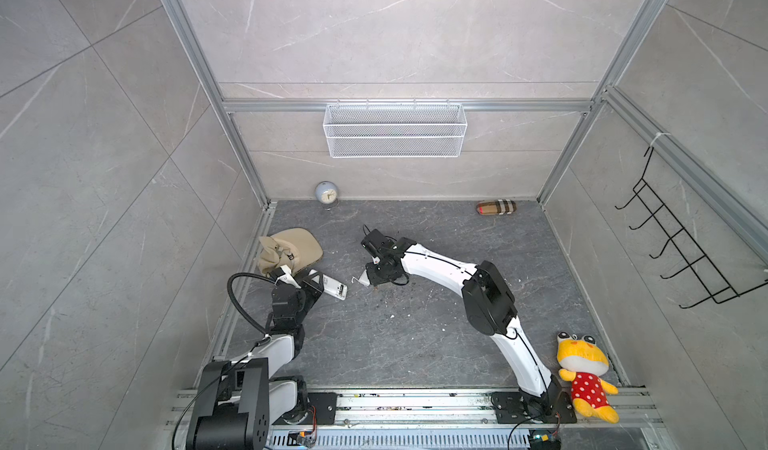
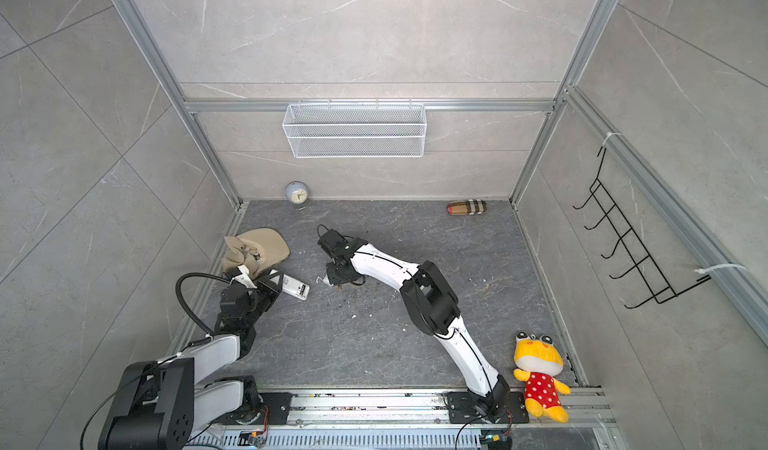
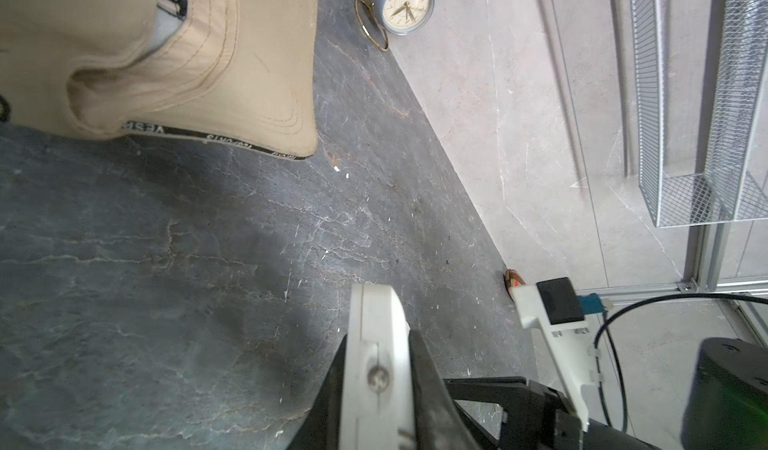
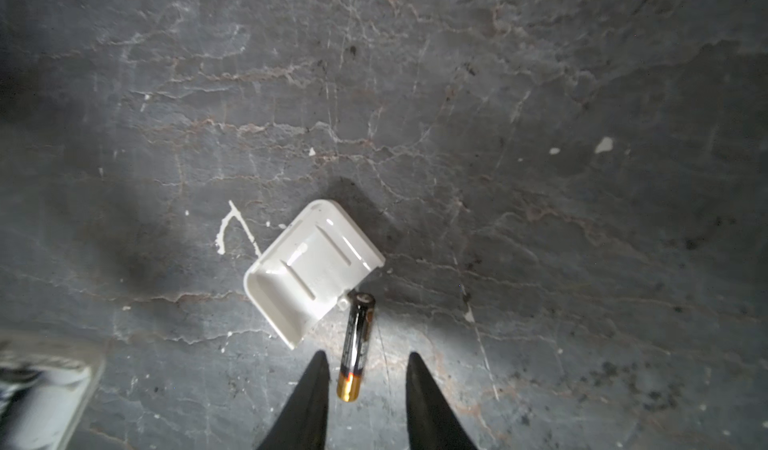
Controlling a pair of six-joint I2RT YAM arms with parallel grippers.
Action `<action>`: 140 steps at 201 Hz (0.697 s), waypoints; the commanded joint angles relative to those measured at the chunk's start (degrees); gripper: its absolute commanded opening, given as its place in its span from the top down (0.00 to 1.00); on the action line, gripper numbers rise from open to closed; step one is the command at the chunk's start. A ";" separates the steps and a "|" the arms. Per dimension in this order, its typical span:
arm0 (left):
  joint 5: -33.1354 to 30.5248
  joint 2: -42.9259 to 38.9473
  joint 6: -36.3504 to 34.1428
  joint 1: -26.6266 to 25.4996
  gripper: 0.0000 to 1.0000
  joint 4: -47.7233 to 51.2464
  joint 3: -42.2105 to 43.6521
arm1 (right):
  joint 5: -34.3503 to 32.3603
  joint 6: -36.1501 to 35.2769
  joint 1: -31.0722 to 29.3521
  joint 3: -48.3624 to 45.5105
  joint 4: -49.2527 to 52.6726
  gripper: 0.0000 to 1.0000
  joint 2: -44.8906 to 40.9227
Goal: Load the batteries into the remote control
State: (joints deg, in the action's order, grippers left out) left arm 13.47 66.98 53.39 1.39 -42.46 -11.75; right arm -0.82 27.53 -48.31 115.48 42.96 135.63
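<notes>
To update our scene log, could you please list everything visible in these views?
remote control: one, white, held in left gripper
back cover: one, white, floor centre
battery: one seen, black with gold tip, beside back cover
cap: one, beige, left rear floor
clock: one, pale blue, against back wall
pouch: one, tan plaid, rear right floor
plush toy: one, yellow and red, front right
wire basket: one, white, back wall
hook rack: one, black, right wall
left end effector: black, shut on remote control
right end effector: black, open, straddling battery

Glossy white plastic cover [image 4: 314, 270] on matt stone tabletop [image 4: 540, 115].
</notes>
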 commanded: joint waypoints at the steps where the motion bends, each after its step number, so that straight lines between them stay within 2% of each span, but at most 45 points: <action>1: -1.08 -1.17 -2.23 0.23 1.00 -1.14 -0.91 | -2.33 -0.72 -0.84 3.28 5.08 0.67 2.45; 91: 0.15 -0.79 -1.64 0.20 1.00 -1.63 -1.26 | -4.72 -0.03 -0.93 8.22 9.02 0.68 7.16; 140: 0.32 -0.54 -1.62 0.23 1.00 -1.76 -1.36 | -7.18 0.90 -0.87 16.30 15.72 0.76 11.23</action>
State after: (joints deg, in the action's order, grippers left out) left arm 13.56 67.05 53.28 1.39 -42.00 -11.75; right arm -5.65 27.44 -48.99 127.70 52.90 144.07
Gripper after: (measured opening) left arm 0.184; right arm 0.254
